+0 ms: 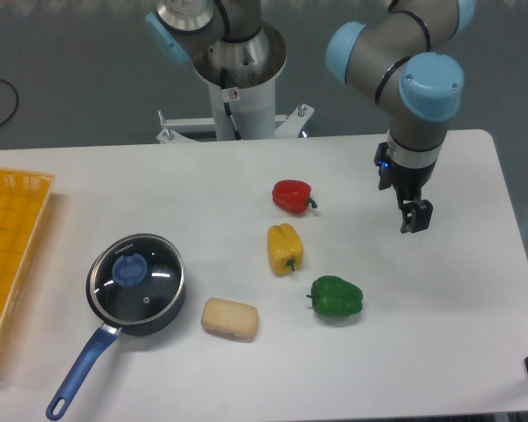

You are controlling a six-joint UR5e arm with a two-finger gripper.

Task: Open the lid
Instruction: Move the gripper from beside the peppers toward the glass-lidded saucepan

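- Lid seated flat on the dark saucepan, metal rim matching the pan's mouth all round, blue knob at centre
- Saucepan as landmark: sits on the white tabletop, long blue handle running from it toward the front edge
- Yellow basket just beside the saucepan on the side away from the peppers; beige sponge-like block near it on the other side
- Yellow pepper, red pepper and green pepper further out past the block, none touching the saucepan
- Tool well apart from the saucepan, beyond all three peppers, pointing down above the tabletop, holding nothing
- Fingers fully open
- Task not started: lid untouched, full traverse across the peppers yet to do
- Handling guess: glass plus metal rim, so stiff, moderately heavy for its size, fragile if dropped or knocked on the pan edge
- Glass dome smooth and slippery, rim flush with the pan, so neither a good grip point
- Best hold: the knob, pinched from above with fingers either side, then straight lift
- Risk: off-centre pinch tilting the lid, or the pan dragging along if the rim sticks
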